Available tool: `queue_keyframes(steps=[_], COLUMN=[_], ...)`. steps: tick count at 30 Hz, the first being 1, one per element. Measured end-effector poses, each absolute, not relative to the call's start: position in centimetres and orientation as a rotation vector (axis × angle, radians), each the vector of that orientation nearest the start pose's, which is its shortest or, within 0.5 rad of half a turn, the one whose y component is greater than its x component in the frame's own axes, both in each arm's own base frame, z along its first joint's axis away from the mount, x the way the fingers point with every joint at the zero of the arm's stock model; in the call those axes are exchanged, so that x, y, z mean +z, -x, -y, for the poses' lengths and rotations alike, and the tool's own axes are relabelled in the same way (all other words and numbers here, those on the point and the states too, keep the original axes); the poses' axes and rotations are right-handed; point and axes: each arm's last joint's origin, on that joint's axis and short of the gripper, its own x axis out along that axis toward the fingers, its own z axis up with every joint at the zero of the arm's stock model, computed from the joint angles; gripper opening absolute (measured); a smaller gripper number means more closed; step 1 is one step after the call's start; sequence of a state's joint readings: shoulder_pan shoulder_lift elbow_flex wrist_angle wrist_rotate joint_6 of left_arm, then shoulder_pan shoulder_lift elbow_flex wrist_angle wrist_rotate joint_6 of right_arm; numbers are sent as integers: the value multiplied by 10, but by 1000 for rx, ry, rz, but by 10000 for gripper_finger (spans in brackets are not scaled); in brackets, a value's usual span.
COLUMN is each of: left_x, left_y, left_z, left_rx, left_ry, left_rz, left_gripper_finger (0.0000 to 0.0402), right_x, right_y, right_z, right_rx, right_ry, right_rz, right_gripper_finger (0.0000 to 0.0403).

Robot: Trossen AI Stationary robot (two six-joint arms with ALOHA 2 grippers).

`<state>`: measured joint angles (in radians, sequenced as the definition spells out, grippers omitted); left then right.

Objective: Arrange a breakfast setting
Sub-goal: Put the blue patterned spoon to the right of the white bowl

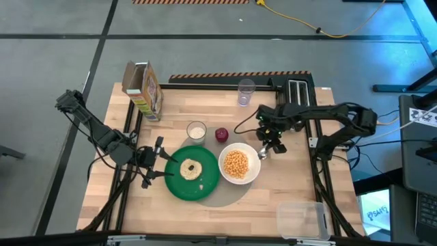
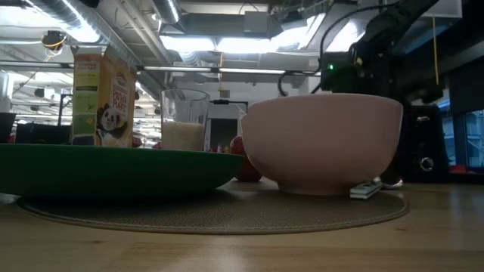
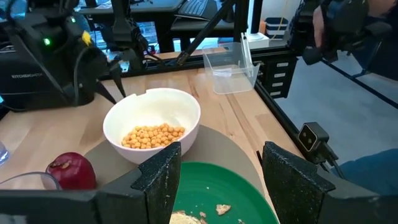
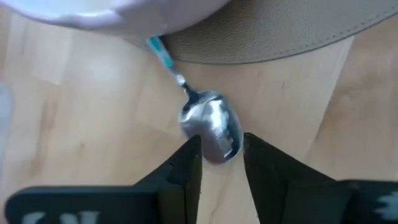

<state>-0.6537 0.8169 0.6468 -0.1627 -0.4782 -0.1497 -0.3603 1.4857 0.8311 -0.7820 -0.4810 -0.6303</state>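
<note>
High view: wooden table [image 1: 300,179] on grey floor, cereal box [image 1: 143,89] at eleven o'clock. The silver spoon [image 4: 210,127] lies on the wood at three o'clock of the white bowl [image 1: 239,165]. The right end effector [image 1: 272,146] sits over its bowl end, fingers slightly parted, straddling it. The left end effector [image 1: 154,162] waits spread beside the green plate [image 1: 193,179].

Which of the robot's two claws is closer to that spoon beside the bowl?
Right gripper: directly over the spoon. Left gripper hangs beside the green plate.
</note>
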Motion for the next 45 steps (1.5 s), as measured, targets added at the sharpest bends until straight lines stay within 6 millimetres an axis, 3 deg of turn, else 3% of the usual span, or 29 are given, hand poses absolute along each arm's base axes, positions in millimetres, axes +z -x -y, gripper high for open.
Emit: queue_keyframes(steps=[6, 12, 17, 25, 32, 38, 45], left_x=[283, 283, 284, 285, 285, 285, 285], left_y=[-150, -150, -151, -151, -151, -151, -151], left_z=[98, 98, 99, 99, 99, 99, 99], left_rx=[-152, -152, -151, -151, -150, -150, -149], left_ry=[-30, -25, -21, -13, -15, -16, -24], left_rz=[-293, -294, -287, -278, -278, -278, -277], left_gripper_finger=[211, 211, 211, 211, 211, 211, 211], right_x=[201, 221, 225, 190, 155, 138, 128], right_y=[-220, -202, -191, -171, -151, -145, -143], right_z=[66, 42, 20, -1, -2, -2, -1], right_rx=[447, 326, 215, 42, -104, -200, -239], right_ry=[-86, -31, 13, -118, -333, -497, -541], right_rz=[-1187, -1159, -1103, -1066, -980, -958, -905], right_gripper_finger=[108, 108, 108, 108, 108, 108, 108])
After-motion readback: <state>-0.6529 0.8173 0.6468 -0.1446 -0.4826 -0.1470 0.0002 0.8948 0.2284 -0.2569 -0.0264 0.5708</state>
